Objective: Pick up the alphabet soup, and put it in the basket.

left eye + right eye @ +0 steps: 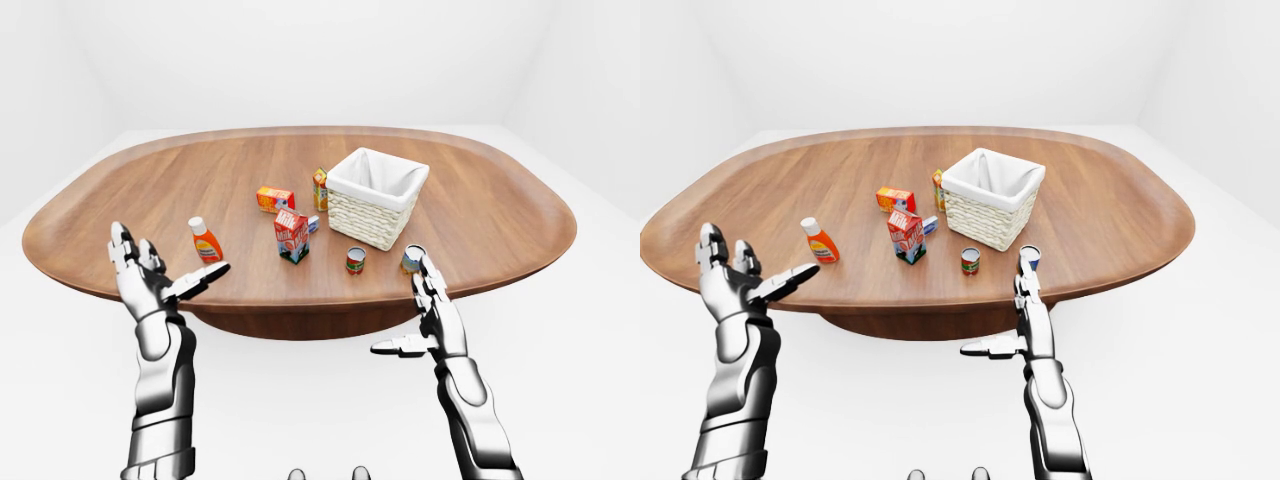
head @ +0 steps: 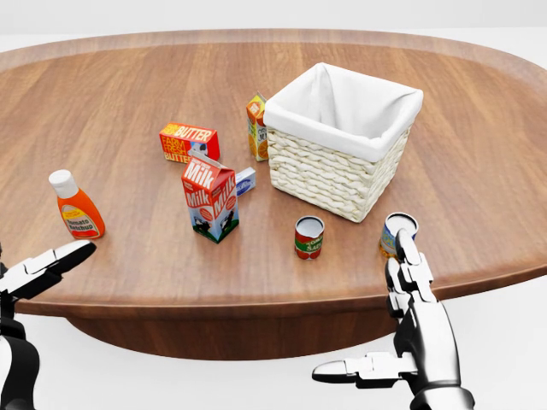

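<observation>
The small red-labelled alphabet soup can [image 2: 308,237] stands on the oval wooden surface [image 2: 128,94], just below the white-lined wicker basket [image 2: 342,139]; left hand [image 1: 150,280] and right hand [image 2: 416,329] hold nothing, fingers spread

Oval wooden table [image 1: 480,190] on a dark central base, plain white walls, white floor, even light

On the oval brown wooden worktop [image 1: 1110,215] stands a square woven basket with white cloth lining [image 1: 992,197]. At its lower left are a red-and-white milk carton [image 1: 905,236] and an orange bottle with a white cap [image 1: 819,241]. A small red-labelled soup can [image 1: 970,261] stands just below the basket. The left robot hand [image 1: 740,283] and right robot hand [image 1: 1022,318] hover with fingers spread, holding nothing.
</observation>
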You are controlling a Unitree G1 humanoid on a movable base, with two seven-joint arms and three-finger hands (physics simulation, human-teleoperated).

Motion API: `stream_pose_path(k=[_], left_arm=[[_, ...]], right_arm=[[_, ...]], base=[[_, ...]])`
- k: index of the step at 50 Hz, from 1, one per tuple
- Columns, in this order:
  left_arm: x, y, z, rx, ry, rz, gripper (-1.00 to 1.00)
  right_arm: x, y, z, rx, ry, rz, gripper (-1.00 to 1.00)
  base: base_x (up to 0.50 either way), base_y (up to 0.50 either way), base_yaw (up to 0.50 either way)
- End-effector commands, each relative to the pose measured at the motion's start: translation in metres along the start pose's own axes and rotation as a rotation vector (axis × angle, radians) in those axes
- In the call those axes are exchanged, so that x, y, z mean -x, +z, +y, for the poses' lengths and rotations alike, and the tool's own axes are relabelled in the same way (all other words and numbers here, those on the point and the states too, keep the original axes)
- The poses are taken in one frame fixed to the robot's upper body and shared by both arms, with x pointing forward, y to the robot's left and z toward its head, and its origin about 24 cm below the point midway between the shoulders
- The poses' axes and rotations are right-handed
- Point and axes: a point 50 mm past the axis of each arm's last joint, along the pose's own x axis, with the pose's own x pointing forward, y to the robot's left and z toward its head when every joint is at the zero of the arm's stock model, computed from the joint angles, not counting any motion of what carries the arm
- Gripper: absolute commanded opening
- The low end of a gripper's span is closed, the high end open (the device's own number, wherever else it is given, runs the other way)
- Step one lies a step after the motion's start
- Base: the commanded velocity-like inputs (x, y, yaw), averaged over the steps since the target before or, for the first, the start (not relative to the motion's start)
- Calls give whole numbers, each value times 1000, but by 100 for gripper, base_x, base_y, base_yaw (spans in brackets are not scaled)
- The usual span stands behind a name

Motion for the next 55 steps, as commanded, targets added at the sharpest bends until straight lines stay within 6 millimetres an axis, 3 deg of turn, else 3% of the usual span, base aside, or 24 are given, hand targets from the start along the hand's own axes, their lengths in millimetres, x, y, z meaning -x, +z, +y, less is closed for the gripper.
stream_pose_path(k=[1, 28, 55], left_arm=[[-10, 10, 7, 24, 32, -26, 100], [-39, 25, 43, 39, 175, -31, 100], [-49, 27, 62, 40, 228, -19, 100]], right_arm=[[1, 0, -1, 2, -3, 2, 100], [-2, 5, 0, -1, -7, -23, 100], [0, 3, 1, 8, -13, -17, 100]], base=[[0, 0, 0], [0, 0, 0], [0, 0, 0]])
